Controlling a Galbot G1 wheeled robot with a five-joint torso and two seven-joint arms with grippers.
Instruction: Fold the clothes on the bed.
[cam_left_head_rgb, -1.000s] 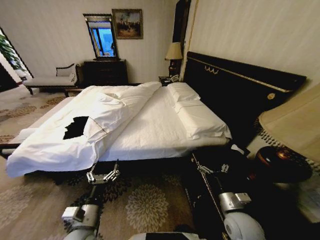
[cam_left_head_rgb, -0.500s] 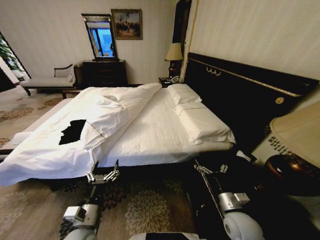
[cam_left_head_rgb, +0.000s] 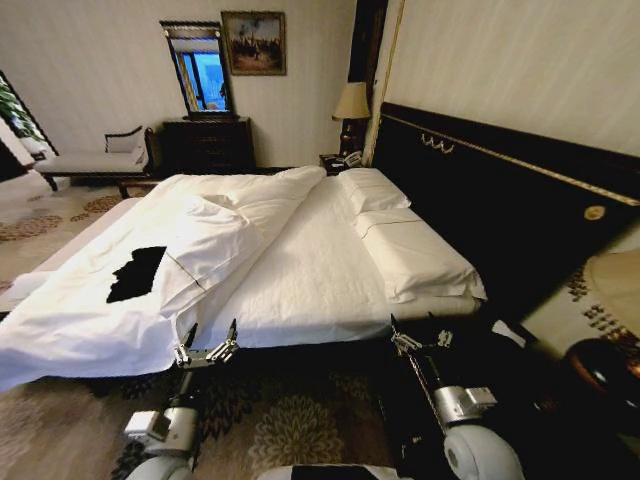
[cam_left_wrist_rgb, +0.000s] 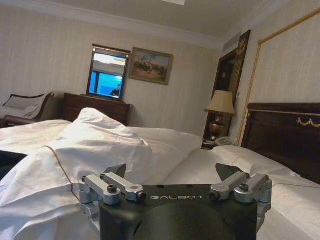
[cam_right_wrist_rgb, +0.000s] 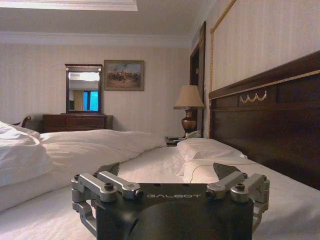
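1. Bed (cam_left_head_rgb: 330, 290): fills the middle of the head view, headboard (cam_left_head_rgb: 500, 200) along the right, foot end off to the left. The near side edge runs just beyond both grippers.
2. Duvet (cam_left_head_rgb: 150, 270): bunched and thrown back over the left half, hanging over the near left edge. The right half is bare sheet with pillows (cam_left_head_rgb: 400, 240) against the headboard.
3. Shirt (cam_left_head_rgb: 135, 273): a small black patch lying flat on the duvet, far left, near the foot end. Well apart from both grippers; lettering cannot be made out.
4. Step, as judged: approach only. Folding not begun; nothing grasped, robot standing at the bedside opposite the bare sheet.
5. Next move calls for: getting the shirt within reach, by shifting left along the bed or reaching the left arm across the duvet. The grasp must take the black fabric alone, not the duvet under it.
6. Left gripper (cam_left_head_rgb: 206, 343): low, in front of the bed's near edge, pointing over the mattress, fingers spread wide, empty.
7. Right gripper (cam_left_head_rgb: 421, 336): same pose at near right, level, fingers apart, empty.
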